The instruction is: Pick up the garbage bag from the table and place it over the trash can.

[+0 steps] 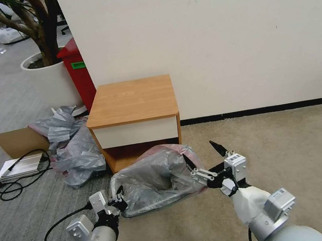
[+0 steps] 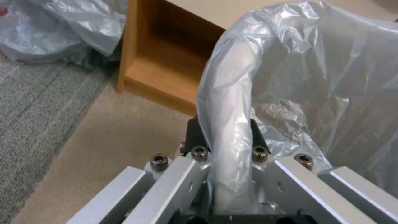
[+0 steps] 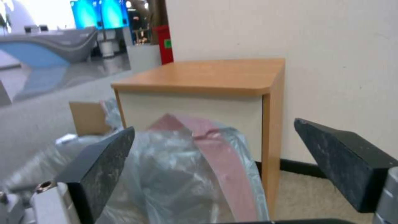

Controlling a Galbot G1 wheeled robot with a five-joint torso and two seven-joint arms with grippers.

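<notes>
Here: left end effector [image 2: 226, 140] pinching garbage bag [image 1: 154, 177] | right end effector [image 3: 232, 161] spread | trash can hidden under bag

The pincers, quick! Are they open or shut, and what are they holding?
Left pincer: shut on the bin's rim, with the garbage bag wrapped over it.
Right pincer: open, holding nothing, at the bag's other side.

Grey garbage bag [image 1: 155, 179] draped over trash can, before wooden table [image 1: 130, 101]
</notes>
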